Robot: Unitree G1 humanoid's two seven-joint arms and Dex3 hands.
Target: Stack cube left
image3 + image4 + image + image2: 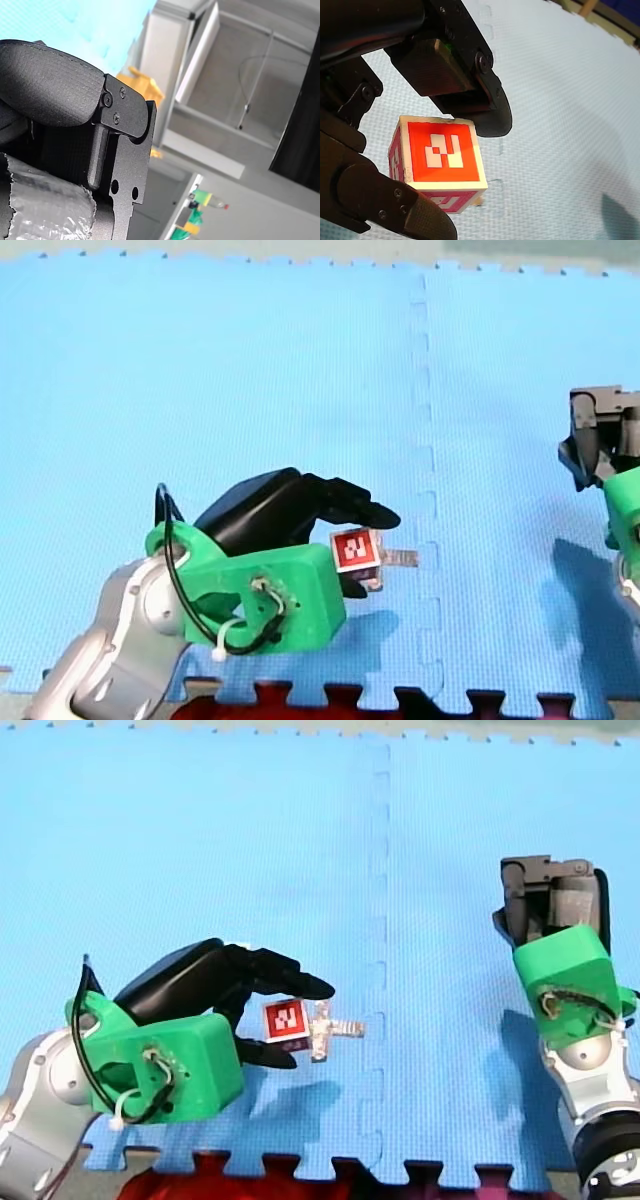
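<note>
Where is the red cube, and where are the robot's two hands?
red cube (442, 152): second wrist view, middle of its red patterned face.
left hand (285, 508): first head view, black back of the hand, gripping the cube.
right hand (552, 905): second head view, grey back of the hand, over on the right.

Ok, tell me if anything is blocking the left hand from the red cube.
Nothing visible does. The left hand holds the red cube between its fingers, above the blue mat. A small silvery piece shows just beside the cube. The right hand is off toward the mat's right edge.
</note>
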